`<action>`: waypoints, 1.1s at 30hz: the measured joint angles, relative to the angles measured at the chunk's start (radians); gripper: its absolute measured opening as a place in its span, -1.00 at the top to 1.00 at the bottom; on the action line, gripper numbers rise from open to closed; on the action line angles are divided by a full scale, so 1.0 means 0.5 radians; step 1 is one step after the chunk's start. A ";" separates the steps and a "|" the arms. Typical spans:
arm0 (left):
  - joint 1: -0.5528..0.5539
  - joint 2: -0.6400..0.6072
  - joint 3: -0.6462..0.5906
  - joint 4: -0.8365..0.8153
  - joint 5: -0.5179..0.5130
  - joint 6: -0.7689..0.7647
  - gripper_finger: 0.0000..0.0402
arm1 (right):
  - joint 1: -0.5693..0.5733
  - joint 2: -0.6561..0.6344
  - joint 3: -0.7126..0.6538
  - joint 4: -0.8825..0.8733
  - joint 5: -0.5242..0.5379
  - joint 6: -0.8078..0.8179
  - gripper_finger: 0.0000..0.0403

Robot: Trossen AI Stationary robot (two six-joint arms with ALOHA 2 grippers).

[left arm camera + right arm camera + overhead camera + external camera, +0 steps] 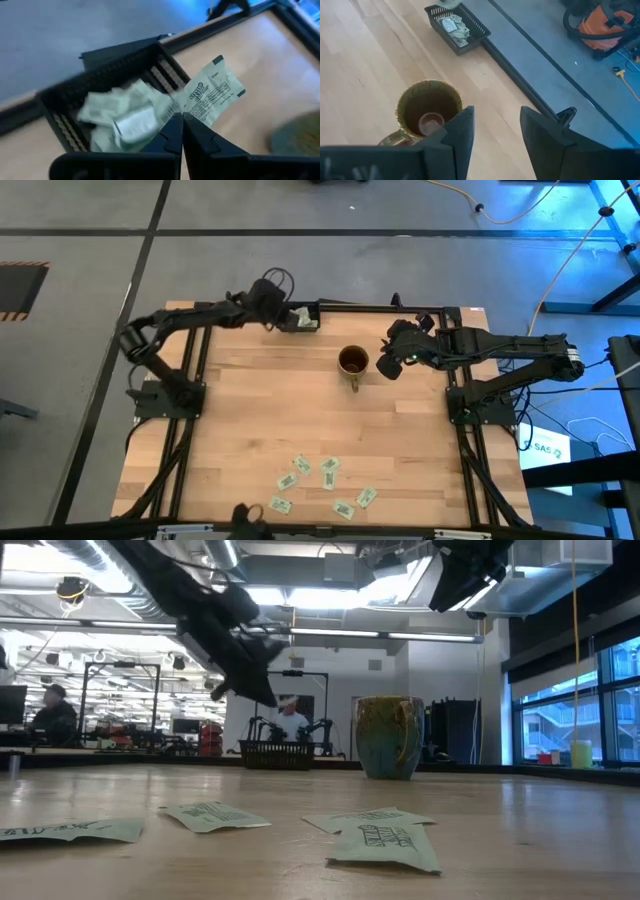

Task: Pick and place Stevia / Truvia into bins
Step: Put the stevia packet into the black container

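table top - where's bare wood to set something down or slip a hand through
Bare wood runs across the middle, between the mug and the loose sachets, and down the left side. Crowded: the near edge, and the far edge around the black tray, where the left gripper holds a sachet.

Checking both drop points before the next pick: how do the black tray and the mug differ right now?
The black tray is a low rectangular mesh basket at the table's far edge; the mug is a round, taller, brown-gold cup near the table's middle. The tray holds a pile of sachets; the mug shows only something small and pale at its bottom. The left hand, shut on a sachet, is at the tray; the open right hand is by the mug. Both stand upright, open-topped.
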 joint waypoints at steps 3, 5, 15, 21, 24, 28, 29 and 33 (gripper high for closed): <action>0.060 0.188 0.143 -0.061 0.024 0.027 0.98 | 0.000 0.000 0.000 -0.012 0.000 -0.001 0.19; 0.085 0.304 0.233 -0.142 0.043 0.052 0.98 | 0.000 0.000 0.000 -0.020 0.000 -0.004 0.19; 0.099 0.566 0.481 -0.383 0.032 0.200 0.98 | -0.001 0.000 0.000 -0.065 0.001 -0.001 0.19; 0.100 0.566 0.484 -0.441 0.023 0.318 0.89 | -0.001 0.000 0.000 -0.063 0.001 0.001 0.19; 0.099 0.565 0.484 -0.482 0.023 0.321 0.77 | 0.000 0.000 0.000 -0.061 0.000 0.011 0.19; 0.098 0.473 0.483 -0.477 0.044 0.352 0.65 | -0.001 0.000 0.000 -0.059 0.000 0.014 0.19; 0.092 0.428 0.483 -0.480 0.046 0.378 0.63 | -0.001 0.000 0.000 -0.059 0.000 0.014 0.19; 0.035 0.201 0.483 -0.471 0.073 0.529 0.60 | 0.000 0.000 0.000 -0.057 -0.001 0.018 0.19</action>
